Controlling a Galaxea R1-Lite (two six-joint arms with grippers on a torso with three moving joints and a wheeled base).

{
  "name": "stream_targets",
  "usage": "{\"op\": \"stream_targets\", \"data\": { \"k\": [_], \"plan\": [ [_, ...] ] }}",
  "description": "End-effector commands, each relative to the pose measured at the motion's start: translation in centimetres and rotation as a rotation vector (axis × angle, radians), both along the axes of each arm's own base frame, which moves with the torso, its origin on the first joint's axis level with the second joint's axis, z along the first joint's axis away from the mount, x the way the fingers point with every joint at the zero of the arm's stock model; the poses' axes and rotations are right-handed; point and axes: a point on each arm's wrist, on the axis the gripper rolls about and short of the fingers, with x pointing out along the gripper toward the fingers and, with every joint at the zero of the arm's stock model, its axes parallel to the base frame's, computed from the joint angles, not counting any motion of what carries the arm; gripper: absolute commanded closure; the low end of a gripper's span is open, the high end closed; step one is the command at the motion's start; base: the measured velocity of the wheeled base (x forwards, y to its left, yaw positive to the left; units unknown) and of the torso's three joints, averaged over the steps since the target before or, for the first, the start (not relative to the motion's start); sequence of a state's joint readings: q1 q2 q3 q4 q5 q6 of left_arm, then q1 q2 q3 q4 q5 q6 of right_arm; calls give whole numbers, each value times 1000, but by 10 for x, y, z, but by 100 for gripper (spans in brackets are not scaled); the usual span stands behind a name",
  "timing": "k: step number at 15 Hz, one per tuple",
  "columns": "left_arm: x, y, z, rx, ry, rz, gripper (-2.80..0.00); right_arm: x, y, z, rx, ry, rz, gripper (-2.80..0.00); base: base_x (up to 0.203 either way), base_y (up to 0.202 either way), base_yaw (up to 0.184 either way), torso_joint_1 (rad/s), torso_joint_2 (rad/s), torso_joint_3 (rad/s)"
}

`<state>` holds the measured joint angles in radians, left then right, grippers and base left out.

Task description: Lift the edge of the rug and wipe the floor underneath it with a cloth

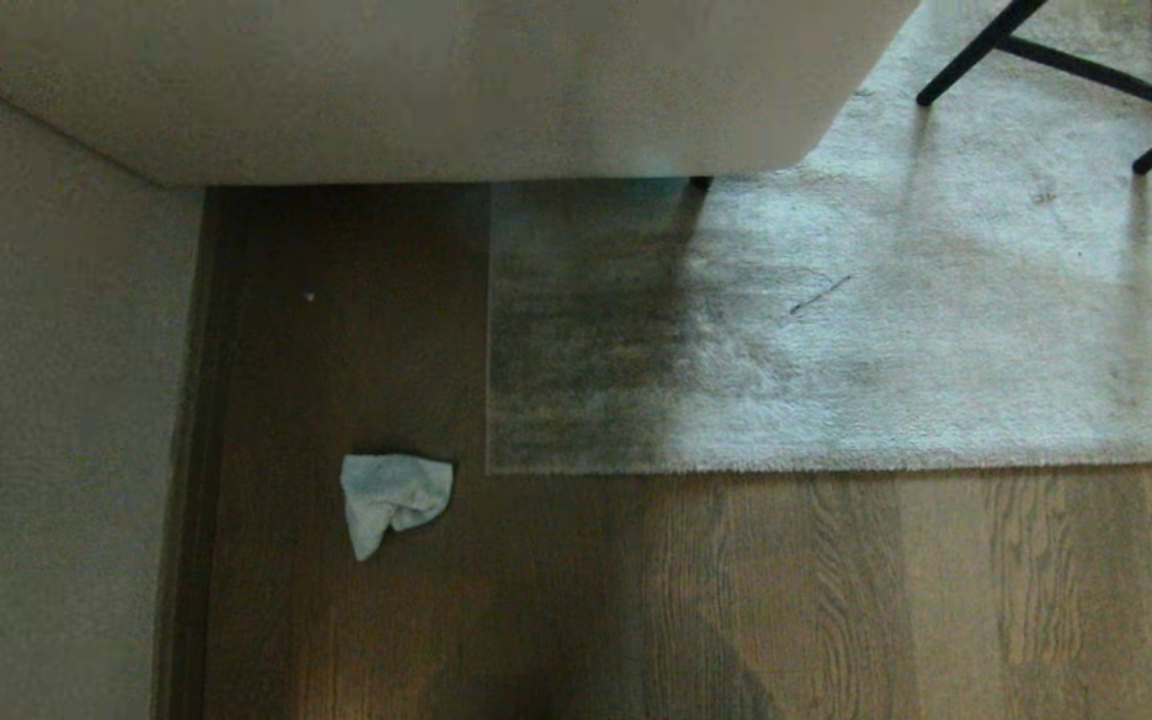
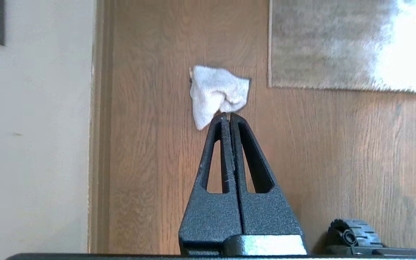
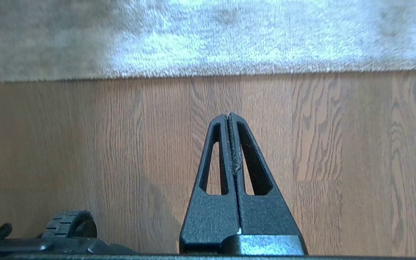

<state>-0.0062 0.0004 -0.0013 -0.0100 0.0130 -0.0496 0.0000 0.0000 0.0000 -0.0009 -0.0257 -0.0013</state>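
You are looking down at brown wooden floor planks (image 1: 836, 600) with dark wavy grain. The large grey-beige short-pile rug (image 1: 886, 330) lies flat on them, and its straight near edge with the square corner (image 1: 492, 468) rests on the wood, not lifted. A small crumpled pale grey-blue cloth (image 1: 394, 497) lies on the planks just beside that corner, on your left of it, apart from the rug. Left of the cloth runs a pale wall (image 1: 46, 400) with a brown skirting strip (image 1: 198, 450). A pale sofa base (image 1: 416, 90) overhangs the far side, its small dark foot (image 1: 700, 183) set on the rug, and black chair legs (image 1: 1066, 70) stand on the rug at far right.

Neither arm shows in the head view. In the left wrist view your left gripper (image 2: 228, 115) has its black fingers pressed together, empty, raised above the floor with the cloth beyond its tip. In the right wrist view your right gripper (image 3: 229, 115) is likewise pressed together and empty, over bare planks near the rug's edge. A ridged black wheel (image 3: 71, 224) of the base shows low in that view.
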Motion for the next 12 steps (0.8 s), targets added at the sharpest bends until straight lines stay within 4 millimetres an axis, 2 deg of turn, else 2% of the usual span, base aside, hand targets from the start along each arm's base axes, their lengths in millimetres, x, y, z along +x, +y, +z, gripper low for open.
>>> {"op": "stream_targets", "data": {
  "k": [1, 12],
  "plan": [
    [0, 0, 0, -1, -1, 1, 0, 0, 0, 0, 0, 1, 0, 0, 0, 0, 0, 2, -1, 213],
    [0, 0, 0, -4, -1, 4, 0, 0, 0, 0, 0, 1, 0, 0, 0, 0, 0, 0, 1, 175]
  ]
}}
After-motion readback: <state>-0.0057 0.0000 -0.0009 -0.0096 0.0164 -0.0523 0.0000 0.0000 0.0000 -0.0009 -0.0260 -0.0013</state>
